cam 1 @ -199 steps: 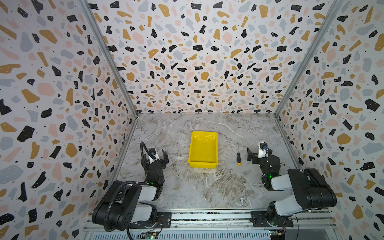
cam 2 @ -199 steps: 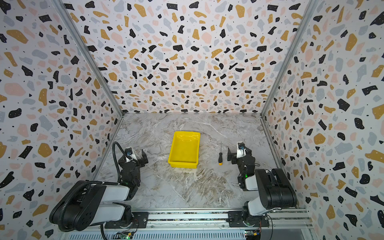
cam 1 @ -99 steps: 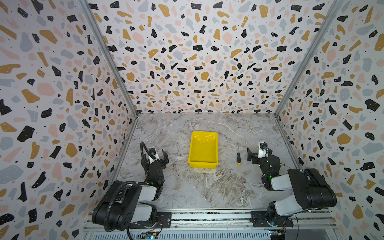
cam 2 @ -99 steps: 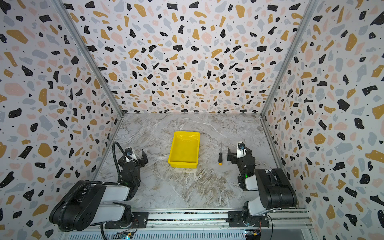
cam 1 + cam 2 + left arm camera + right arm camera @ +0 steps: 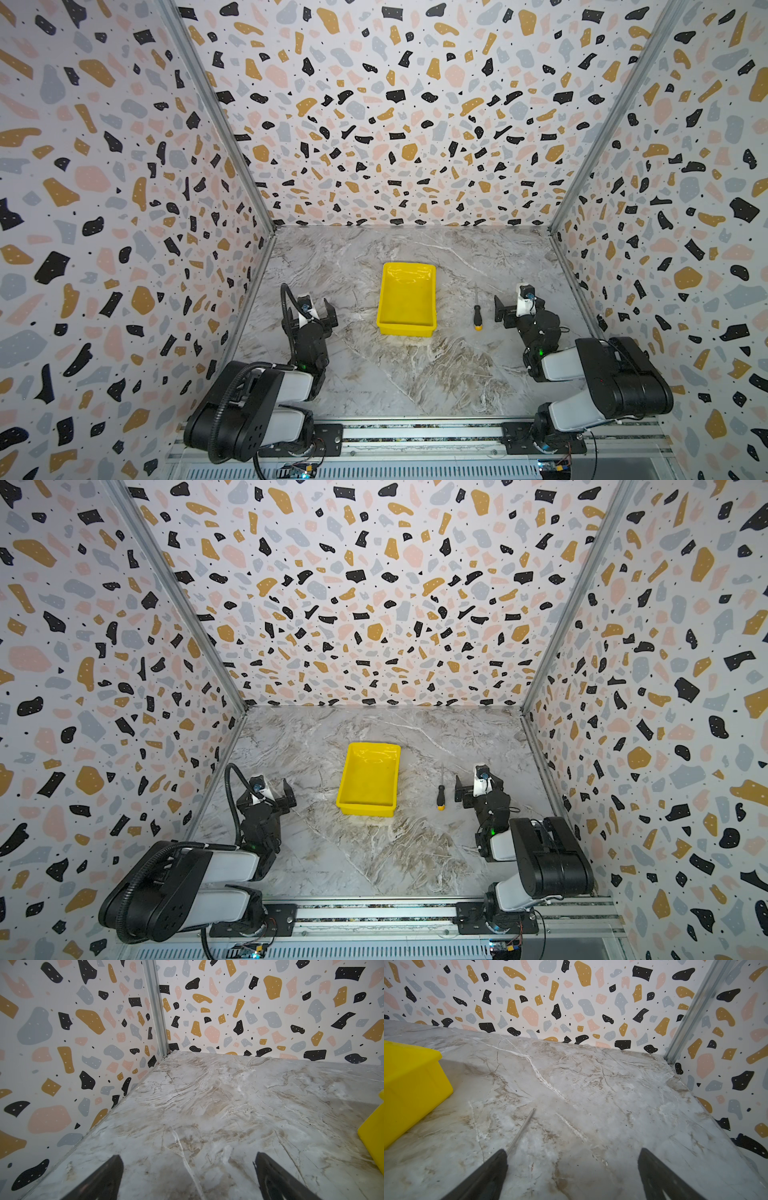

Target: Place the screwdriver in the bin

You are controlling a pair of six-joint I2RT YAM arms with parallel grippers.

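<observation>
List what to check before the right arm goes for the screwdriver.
1. Screwdriver lies free on the table, beside the bin: ok.
2. Right gripper open and empty: ok.
3. Screwdriver between its fingers: not ok; it lies outside them, on the bin side.
4. Bin upright and empty: ok.
5. Left gripper open, apart from the bin: ok.
</observation>
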